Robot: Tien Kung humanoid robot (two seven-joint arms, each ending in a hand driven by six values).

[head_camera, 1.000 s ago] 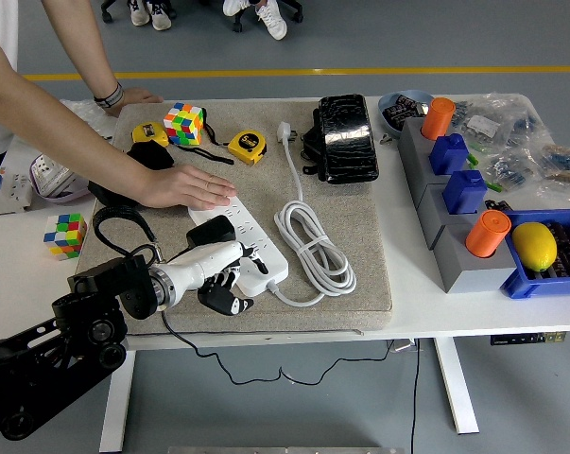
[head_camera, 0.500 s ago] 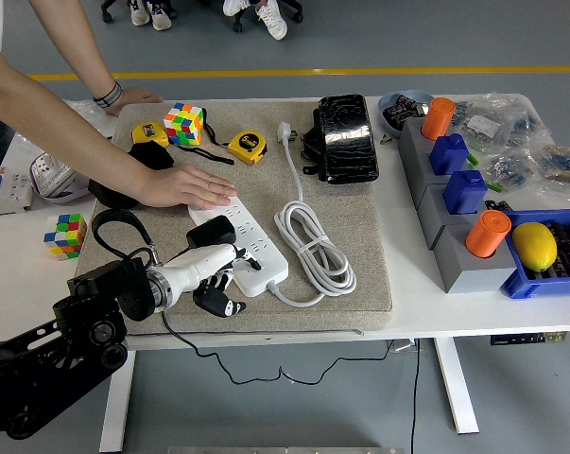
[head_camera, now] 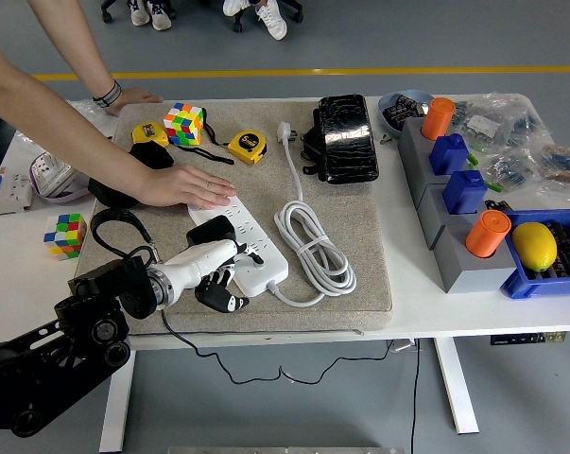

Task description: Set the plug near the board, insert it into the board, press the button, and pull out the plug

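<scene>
Mat-topped table point(head_camera: 407, 312): left hand point(head_camera: 214, 274) curled w/ nothing held, at board point(head_camera: 242, 248) (person's hand point(head_camera: 185, 186) steadies it).

Left hand point(head_camera: 214, 270) rests over the near end of the white board point(head_camera: 250, 251), a black plug point(head_camera: 212, 230) seated there. A person's hand point(head_camera: 188, 185) presses its far end flat on the desk point(head_camera: 436, 307).

We see a white table point(head_camera: 412, 312) carrying a beige mat point(head_camera: 360, 218) over its middle. Left of the mat lie a small colour cube point(head_camera: 64, 234) and a white socket block point(head_camera: 3, 190). To the right stand a stepped grey holder point(head_camera: 445, 222), a blue bin point(head_camera: 540, 280) (its corner at the table's edge), and clear bags of small parts point(head_camera: 530, 151).
</scene>
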